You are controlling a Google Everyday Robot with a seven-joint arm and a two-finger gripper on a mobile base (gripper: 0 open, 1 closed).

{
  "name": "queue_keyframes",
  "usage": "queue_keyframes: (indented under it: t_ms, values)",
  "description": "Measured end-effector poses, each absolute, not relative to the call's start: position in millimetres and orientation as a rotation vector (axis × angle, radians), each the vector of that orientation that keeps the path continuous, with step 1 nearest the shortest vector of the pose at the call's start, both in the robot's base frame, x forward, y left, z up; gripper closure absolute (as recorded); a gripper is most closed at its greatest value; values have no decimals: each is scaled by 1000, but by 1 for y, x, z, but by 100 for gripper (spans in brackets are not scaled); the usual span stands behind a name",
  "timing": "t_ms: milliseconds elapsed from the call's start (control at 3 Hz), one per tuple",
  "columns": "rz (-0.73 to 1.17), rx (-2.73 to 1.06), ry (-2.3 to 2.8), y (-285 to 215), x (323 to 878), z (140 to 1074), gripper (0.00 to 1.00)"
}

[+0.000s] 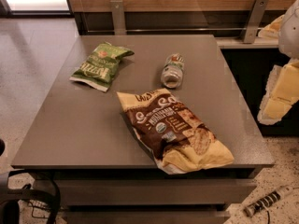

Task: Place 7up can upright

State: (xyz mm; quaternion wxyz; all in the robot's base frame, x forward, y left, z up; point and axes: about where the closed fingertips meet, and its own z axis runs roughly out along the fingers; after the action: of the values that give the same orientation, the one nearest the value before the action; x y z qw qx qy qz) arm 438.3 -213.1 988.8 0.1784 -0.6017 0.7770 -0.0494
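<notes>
the gripper (pixel 276 99) hangs just past the side edge of the grey table (pixel 84 134). whether it is open or closed i cannot tell, but it carries no can. the 7up can (pixel 172 70) lies on its side, well apart from the gripper, inward over the tabletop. the brown snack bag (pixel 175 129) sits just beside it. its long axis runs crosswise to the gripper's line of reach, one shiny round end facing me. it's a smooth metal cylinder, likely to roll; the green chip bag (pixel 100 64) beyond looks crinkly.
</notes>
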Motion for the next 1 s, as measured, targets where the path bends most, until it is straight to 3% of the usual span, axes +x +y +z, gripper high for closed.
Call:
queue_keyframes:
  t_ms: [333, 1000]
  values:
    - [-140, -1702, 2197, -213, 438, 989, 0]
    - [18, -1469, 2335, -217, 500, 984, 0]
